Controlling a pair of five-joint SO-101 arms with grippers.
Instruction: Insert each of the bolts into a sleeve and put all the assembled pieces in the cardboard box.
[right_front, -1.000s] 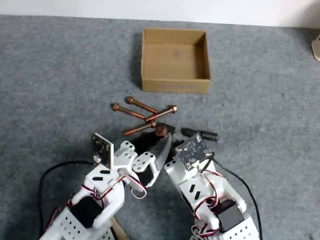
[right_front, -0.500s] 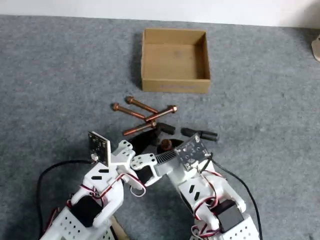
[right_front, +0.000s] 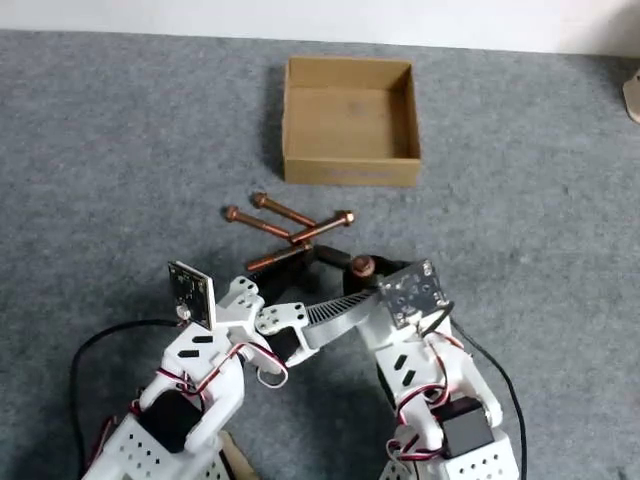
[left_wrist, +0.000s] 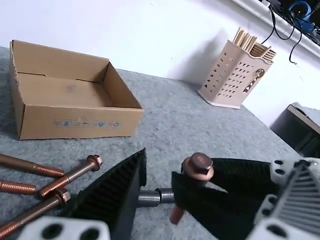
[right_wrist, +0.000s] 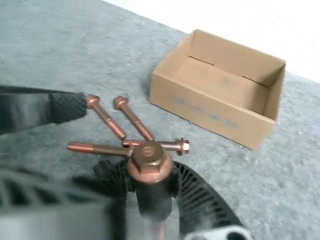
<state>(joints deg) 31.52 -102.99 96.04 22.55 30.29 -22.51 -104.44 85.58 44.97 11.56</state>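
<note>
Held bolt (right_wrist: 150, 162): clamped in the right end effector (right_wrist: 150, 182), jaws closed on the dark sleeve around the shank. Hex head stands clear of them and the bolt is roughly upright. It sits above the desk (right_front: 120, 150), in front of both arms and well short of the cardboard box (right_front: 350, 172).

Sleeve (left_wrist: 150, 197): dark, lying flat on the desk just beside the held bolt's lower end. Can't tell if they touch. Bolt already in another sleeve.

Left end effector (left_wrist: 157, 175): spread wide, gripping nothing. Held bolt and sleeve both sit in the gap between its jaws. In the high view its ribbed jaw runs across to the right arm's wrist, so both arms crowd the same spot.

Four loose bolts (right_front: 285, 211): crossed cluster on the desk, between the end effectors and the box, near the sleeve. Some overlap.

Box: upright, open side up, beyond the bolt cluster.

Cream slotted holder (left_wrist: 235, 75) with wooden sticks stands well apart from the box, by the wall.
</note>
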